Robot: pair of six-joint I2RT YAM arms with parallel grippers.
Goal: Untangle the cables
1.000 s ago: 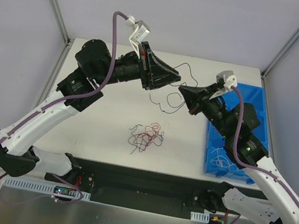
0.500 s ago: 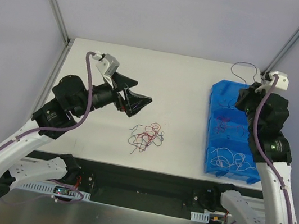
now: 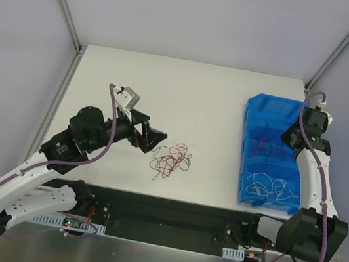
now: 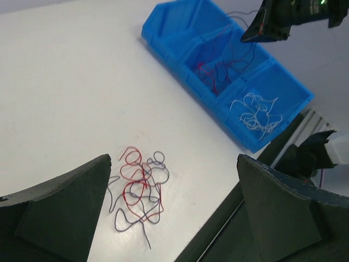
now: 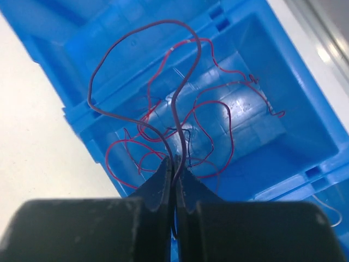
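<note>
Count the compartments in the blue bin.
3, in a row in the blue bin: far compartment looks empty, middle compartment holds red and dark wires, near compartment holds white wires.

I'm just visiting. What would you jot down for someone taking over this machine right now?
Left gripper: open, empty, by the tangled clump on the table.
Right gripper: shut on a dark purple cable, above the blue bin's middle compartment.
Done: white cables in the near compartment, red and dark ones in the middle.
To do: drop this cable, then untangle the clump.
</note>
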